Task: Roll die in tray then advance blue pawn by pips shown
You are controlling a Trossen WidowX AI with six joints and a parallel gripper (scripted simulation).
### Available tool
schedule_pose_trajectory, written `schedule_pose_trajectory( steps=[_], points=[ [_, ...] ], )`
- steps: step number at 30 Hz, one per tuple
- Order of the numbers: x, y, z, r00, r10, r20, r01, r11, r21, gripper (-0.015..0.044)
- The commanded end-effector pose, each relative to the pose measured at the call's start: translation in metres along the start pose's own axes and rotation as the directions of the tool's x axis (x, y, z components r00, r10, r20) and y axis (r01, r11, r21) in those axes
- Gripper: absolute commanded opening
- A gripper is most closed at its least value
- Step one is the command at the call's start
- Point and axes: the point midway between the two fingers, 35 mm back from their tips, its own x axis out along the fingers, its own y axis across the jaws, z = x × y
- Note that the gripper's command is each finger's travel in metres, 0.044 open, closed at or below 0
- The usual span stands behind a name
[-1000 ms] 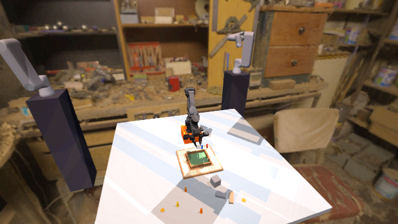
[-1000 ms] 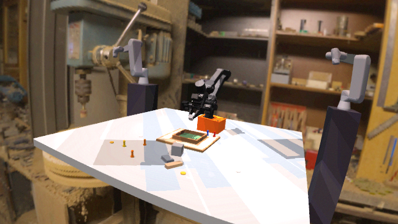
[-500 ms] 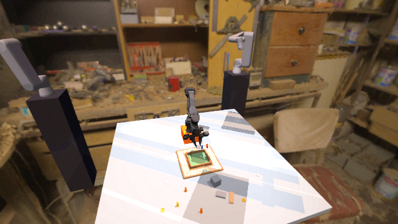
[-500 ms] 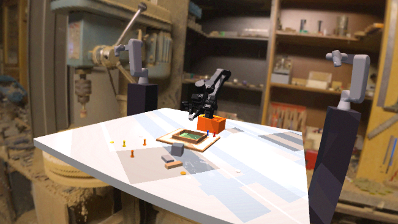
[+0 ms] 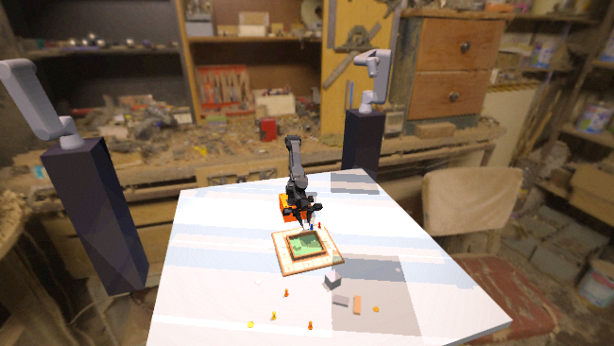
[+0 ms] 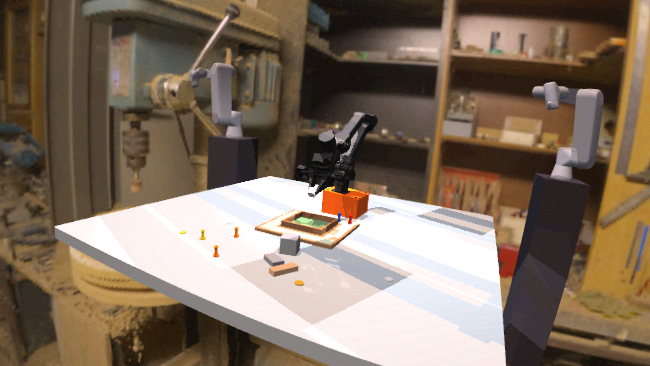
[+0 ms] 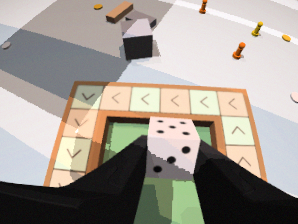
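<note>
My gripper [image 7: 169,144] [image 5: 305,218] [image 6: 314,192] is shut on the white die [image 7: 170,144] and holds it in the air above the green tray [image 7: 119,141] [image 5: 307,243] [image 6: 306,221]. The tray sits in the middle of the game board [image 7: 174,102] [image 5: 302,270] [image 6: 270,228], whose squares carry arrows. The blue pawn [image 5: 311,226] [image 6: 339,216] stands on the board's far edge near the arm's base, with a red pawn [image 5: 319,225] [image 6: 350,219] right beside it. Neither pawn shows in the wrist view.
An orange box [image 5: 285,210] [image 6: 345,202] stands behind the board at the arm's base. A grey cube [image 5: 332,280] [image 6: 289,244] [image 7: 139,43], a flat grey block [image 5: 340,300], a tan block [image 5: 357,304] [image 7: 120,11], loose orange and yellow pawns [image 5: 286,293] and discs lie in front. Dark pillars [image 5: 94,213] [image 5: 363,142] stand at the table's sides.
</note>
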Motion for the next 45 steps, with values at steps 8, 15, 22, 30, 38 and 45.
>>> schedule_pose_trajectory(
  steps=[8, 15, 22, 30, 38, 45],
  points=[
    [0.000, 0.000, 0.000, 1.000, 0.000, 0.000, 0.000, 1.000, 0.000, 0.0000],
    [0.000, 0.000, 0.000, 1.000, 0.000, 0.000, 0.000, 1.000, 0.000, 0.0000],
    [0.000, 0.000, 0.000, 1.000, 0.000, 0.000, 0.000, 1.000, 0.000, 0.0157],
    [-0.025, 0.000, 0.029, 1.000, 0.004, -0.009, -0.004, 1.000, 0.000, 0.0368],
    [-0.016, 0.000, 0.027, 0.983, 0.004, -0.186, -0.003, 1.000, 0.005, 0.0440],
    [0.006, 0.000, 0.016, 0.862, 0.005, -0.507, -0.002, 1.000, 0.006, 0.0440]
  ],
)
